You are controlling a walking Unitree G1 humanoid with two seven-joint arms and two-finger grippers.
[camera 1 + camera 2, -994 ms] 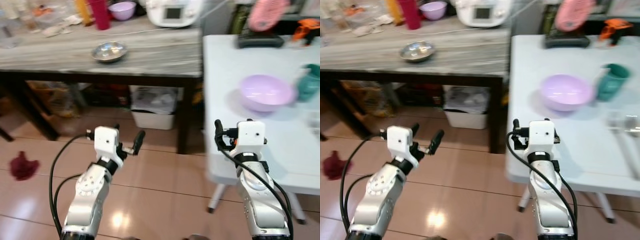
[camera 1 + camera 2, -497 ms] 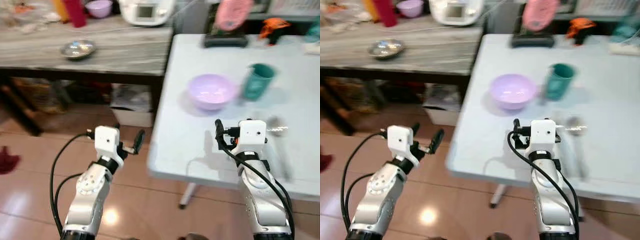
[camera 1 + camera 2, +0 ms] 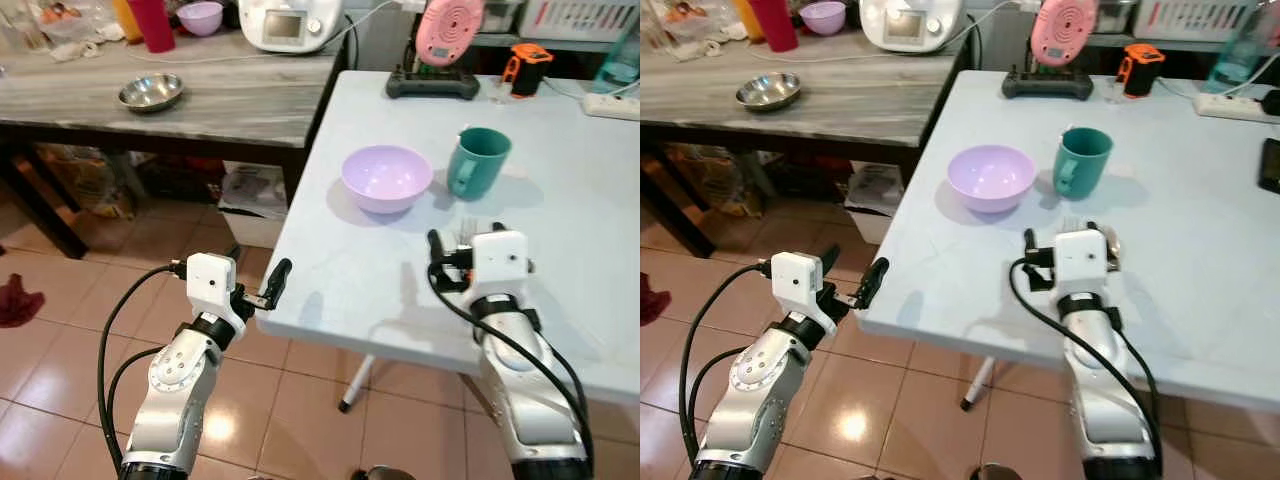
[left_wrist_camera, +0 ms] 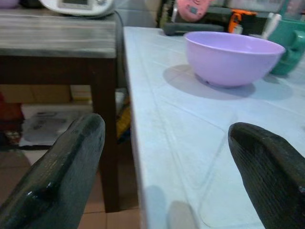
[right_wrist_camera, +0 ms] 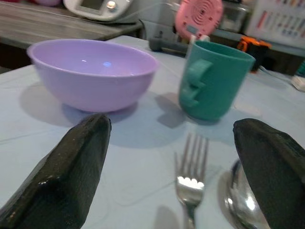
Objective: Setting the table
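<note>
1. At the lower right of the head views, the right gripper [image 5: 167, 157] hovers low over the pale blue tabletop [image 3: 1200, 260], its two black fingers [image 5: 71, 162] spread wide with nothing between them.
2. Just ahead of those fingers lie a silver metal fork [image 5: 190, 179] and the bowl of a silver spoon [image 5: 243, 200], side by side on the table, the fork's tines pointing toward the green mug.
3. Beyond the fork stands the teal-green handled mug [image 3: 1080, 160], upright, with the round lilac plastic bowl [image 3: 990, 178] just beside it to the left; the two do not touch.
4. At the lower left, the left gripper [image 4: 167, 157] is held out at the near left corner of the table, fingers parted and holding nothing, one over the table edge and the other over the floor.
5. At the far edge of the table, top centre of the frame, stand a pink round fan on a black base [image 3: 445, 40] and an orange-and-black tool [image 3: 522, 68]; a white power strip [image 3: 1230, 105] lies toward the upper right.
6. To the upper left runs a grey wood-grain counter on dark legs [image 3: 200, 105], carrying a small steel bowl [image 3: 150, 92], a red tumbler [image 3: 155, 25], a second lilac bowl [image 3: 201, 16] and a white kitchen appliance [image 3: 290, 25].
7. Under the counter sit boxes and bags; the floor is reddish-brown tile [image 3: 60, 360], with a dark red cloth [image 3: 18, 300] at the left edge.
</note>
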